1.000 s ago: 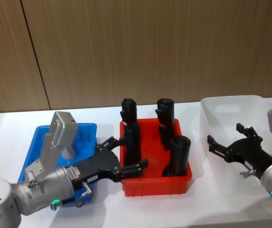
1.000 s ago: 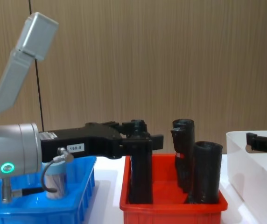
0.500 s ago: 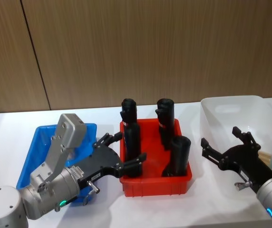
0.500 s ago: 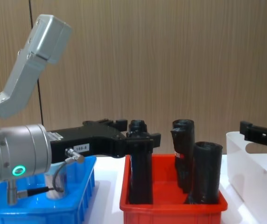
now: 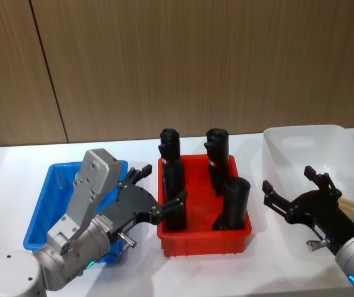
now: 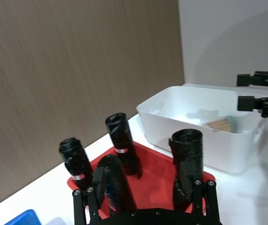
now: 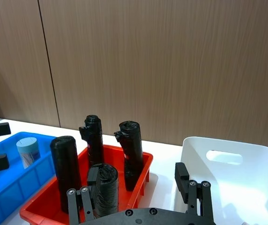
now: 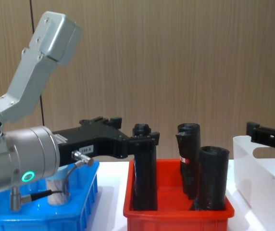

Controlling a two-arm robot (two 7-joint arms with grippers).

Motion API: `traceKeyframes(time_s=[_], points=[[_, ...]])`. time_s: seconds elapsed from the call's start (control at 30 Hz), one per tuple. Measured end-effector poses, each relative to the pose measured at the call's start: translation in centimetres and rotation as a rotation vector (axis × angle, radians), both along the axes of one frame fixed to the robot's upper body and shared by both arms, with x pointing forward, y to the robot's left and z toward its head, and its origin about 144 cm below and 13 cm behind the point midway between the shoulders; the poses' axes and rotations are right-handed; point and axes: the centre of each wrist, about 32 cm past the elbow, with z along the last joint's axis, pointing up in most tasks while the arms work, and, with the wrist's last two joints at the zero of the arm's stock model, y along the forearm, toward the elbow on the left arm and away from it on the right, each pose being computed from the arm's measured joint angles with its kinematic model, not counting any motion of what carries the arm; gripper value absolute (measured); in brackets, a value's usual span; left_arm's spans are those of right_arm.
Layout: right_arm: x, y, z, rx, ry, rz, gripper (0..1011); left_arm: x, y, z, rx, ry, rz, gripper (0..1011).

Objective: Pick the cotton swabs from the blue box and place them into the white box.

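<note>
The upright cotton swab jar point(image 7: 27, 152) in the blue box point(image 5: 41, 210) is noted below and behind the spread-fingered left gripper point(image 5: 162, 187); the right gripper point(image 5: 287, 179), likewise spread, is farther.

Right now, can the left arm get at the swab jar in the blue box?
Probably, after backing up. The jar stands upright in the blue box, but the left arm has its open jaws out past it, at the edge of the red bin.
</note>
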Motion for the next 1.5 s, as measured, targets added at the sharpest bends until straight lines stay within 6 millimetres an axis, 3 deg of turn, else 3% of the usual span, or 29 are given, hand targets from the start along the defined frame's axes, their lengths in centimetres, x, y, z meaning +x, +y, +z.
traceKeyframes(time_s=[0.8,1.5], points=[[0.0,0.0,0.0,0.000,0.000,0.001,1001,-2.6,-2.5,0.1,0.010,-0.108,0.240,1004],[0.0,0.0,0.0,0.000,0.001,0.004,1002,-3.0,-2.8,0.2,0.009,-0.125,0.276,1004]])
